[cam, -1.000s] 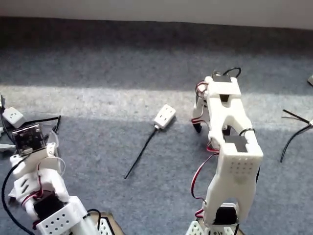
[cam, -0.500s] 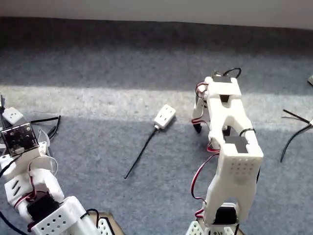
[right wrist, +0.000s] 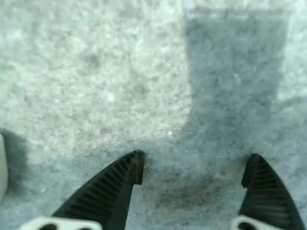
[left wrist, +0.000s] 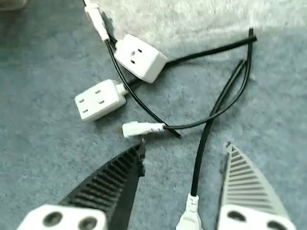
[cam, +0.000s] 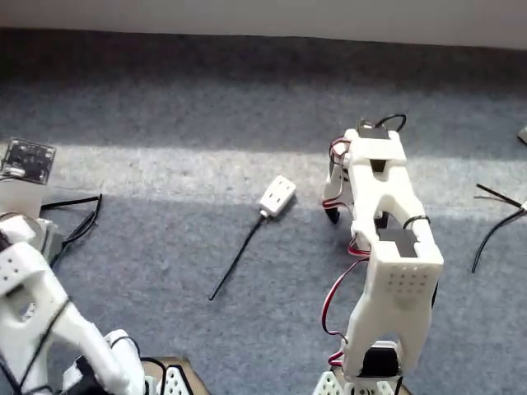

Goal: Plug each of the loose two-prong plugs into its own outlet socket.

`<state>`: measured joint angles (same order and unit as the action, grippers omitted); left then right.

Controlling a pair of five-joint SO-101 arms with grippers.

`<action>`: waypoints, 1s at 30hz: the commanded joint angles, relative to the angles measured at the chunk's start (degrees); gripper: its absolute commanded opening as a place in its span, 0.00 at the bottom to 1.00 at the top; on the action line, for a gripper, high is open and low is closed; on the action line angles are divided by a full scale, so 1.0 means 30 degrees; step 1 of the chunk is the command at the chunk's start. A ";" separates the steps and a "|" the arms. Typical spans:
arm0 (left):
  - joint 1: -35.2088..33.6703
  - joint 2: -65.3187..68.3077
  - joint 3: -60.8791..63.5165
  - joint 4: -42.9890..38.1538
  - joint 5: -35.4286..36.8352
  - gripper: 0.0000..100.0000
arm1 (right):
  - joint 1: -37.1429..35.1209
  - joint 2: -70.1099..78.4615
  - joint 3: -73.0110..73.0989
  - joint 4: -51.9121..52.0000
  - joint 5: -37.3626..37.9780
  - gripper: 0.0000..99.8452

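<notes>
No plug looked seated yet. The left gripper hung part open over a loose plug. The right gripper gaped empty, an outlet socket at its nine o'clock.

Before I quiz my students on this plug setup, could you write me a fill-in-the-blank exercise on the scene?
The left gripper is ___.
Its wrist view shows ___ white outlet sockets.
The cords are ___.
The right gripper holds ___.
Missing words: part open; two; black; nothing.
</notes>
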<state>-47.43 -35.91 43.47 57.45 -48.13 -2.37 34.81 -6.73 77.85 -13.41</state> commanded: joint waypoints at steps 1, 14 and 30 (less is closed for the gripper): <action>-0.1070 0.5319 -0.4996 0.4161 -0.2872 0.25 | 0.0249 -0.0220 0.0132 -0.0484 -0.0088 0.33; -0.3912 1.3758 -1.1941 1.0198 -0.3136 0.25 | 0.0249 -0.0220 0.0132 -0.0484 -0.0147 0.33; -0.6432 1.3788 -0.7311 0.5040 -0.5773 0.17 | 0.0249 -0.0220 0.0132 -0.0484 -0.0147 0.33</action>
<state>-64.92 6.81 19.47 77.14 -63.43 -2.37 34.81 -6.73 77.85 -13.41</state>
